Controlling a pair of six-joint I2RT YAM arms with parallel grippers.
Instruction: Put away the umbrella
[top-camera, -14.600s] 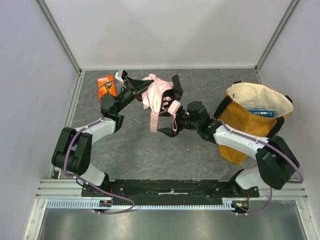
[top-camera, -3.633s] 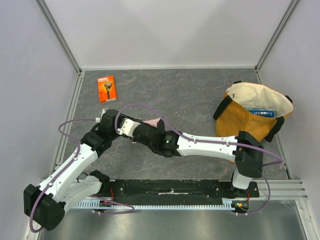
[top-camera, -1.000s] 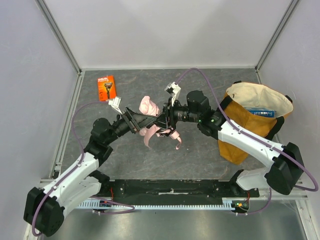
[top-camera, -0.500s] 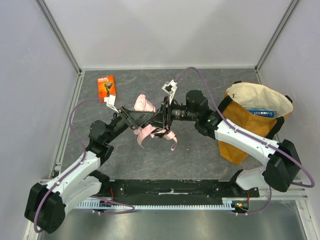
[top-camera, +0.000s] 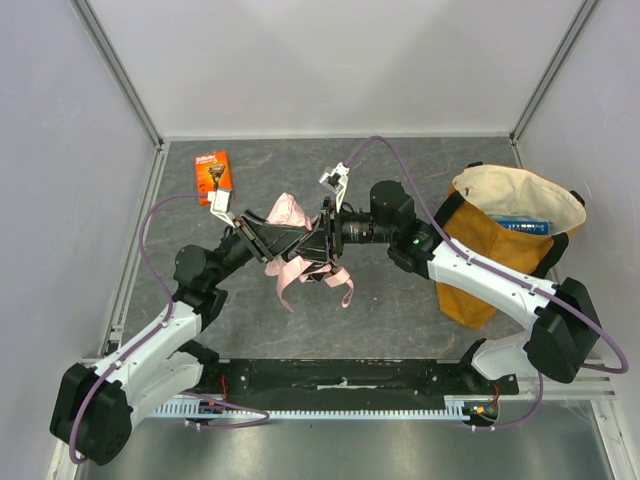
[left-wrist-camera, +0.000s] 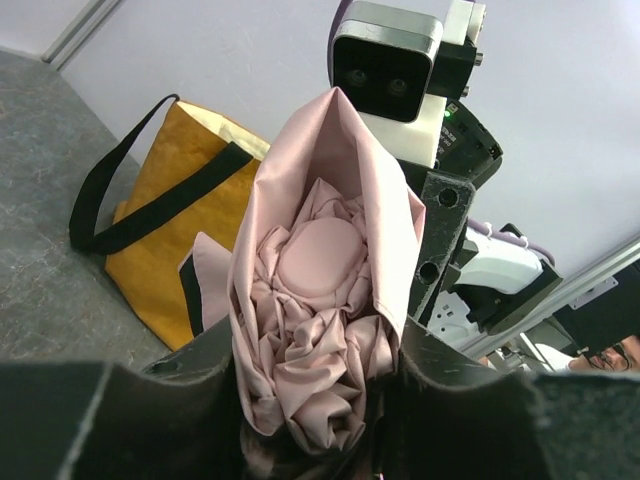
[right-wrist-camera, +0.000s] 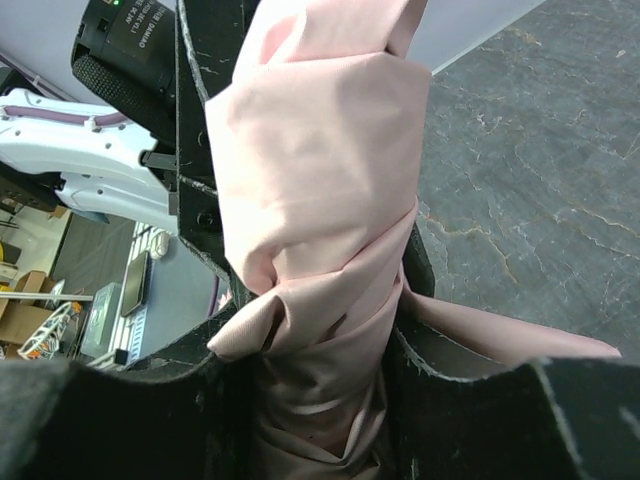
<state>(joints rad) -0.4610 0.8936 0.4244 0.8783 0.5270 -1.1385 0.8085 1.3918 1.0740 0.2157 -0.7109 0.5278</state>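
Note:
The pale pink umbrella (top-camera: 290, 240) hangs folded and bunched above the middle of the table, held between both grippers, with a strap of fabric (top-camera: 340, 290) drooping below. My left gripper (top-camera: 272, 235) comes in from the left. In the left wrist view its jaws press on both sides of the crumpled pink fabric (left-wrist-camera: 320, 270), so the left gripper (left-wrist-camera: 315, 350) is shut on it. My right gripper (top-camera: 322, 240) faces it from the right. The right gripper (right-wrist-camera: 320, 330) is shut on the twisted fabric of the umbrella (right-wrist-camera: 320, 150). The shaft and the handle are hidden.
A mustard-yellow tote bag (top-camera: 505, 245) stands open at the right, with a blue box (top-camera: 522, 226) inside; it also shows behind the umbrella as the tote bag (left-wrist-camera: 150, 230). An orange razor pack (top-camera: 213, 176) lies at the back left.
The left gripper's jaws have closed onto the umbrella. The right arm has carried the bundle slightly to the left, and both wrists sit closer together.

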